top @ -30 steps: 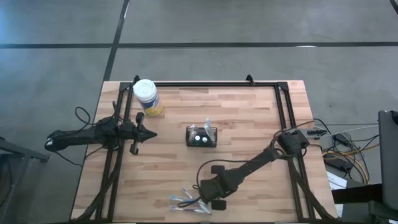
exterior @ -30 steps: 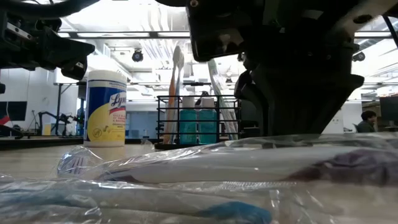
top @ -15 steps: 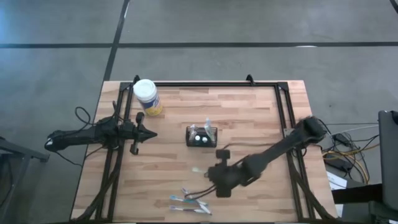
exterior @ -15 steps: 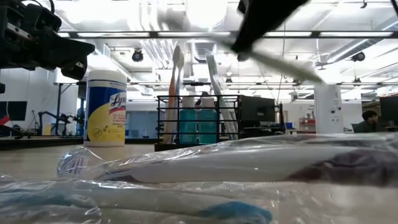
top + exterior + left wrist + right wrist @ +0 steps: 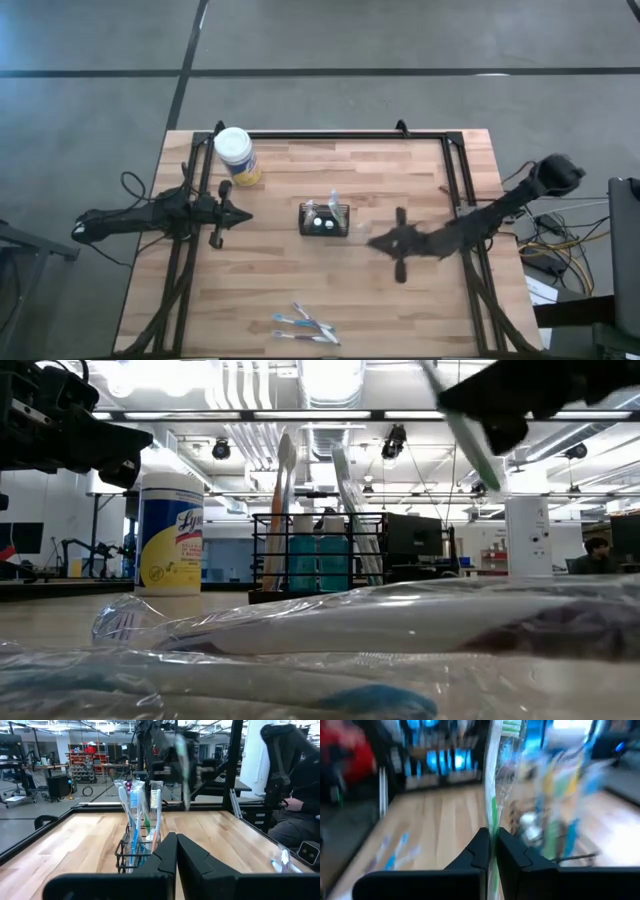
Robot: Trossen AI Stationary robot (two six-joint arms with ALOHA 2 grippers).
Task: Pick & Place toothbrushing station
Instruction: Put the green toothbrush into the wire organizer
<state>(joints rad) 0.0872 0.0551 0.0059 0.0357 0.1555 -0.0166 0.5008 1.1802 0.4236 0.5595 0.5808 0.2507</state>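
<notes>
Carry step: right gripper (image 5: 491,851), fingers pinching a wrapped toothbrush (image 5: 493,785), near the toothbrushing station (image 5: 325,219) at table centre; next, upright lowering into a compartment; left gripper (image 5: 175,851) pressed together, idle.

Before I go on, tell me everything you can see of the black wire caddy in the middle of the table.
The small black rectangular wire-mesh caddy stands upright near the centre of the wooden table, apart from both arms. It is an open grid of thin dark wire, split into compartments. Several toothbrushes stand in it, heads up and leaning slightly, with white, blue and clear handles. The low view shows teal shapes inside; what they are I cannot tell. Nothing grips it. The right gripper, shut on a wrapped green-and-white toothbrush, is beside it.
</notes>
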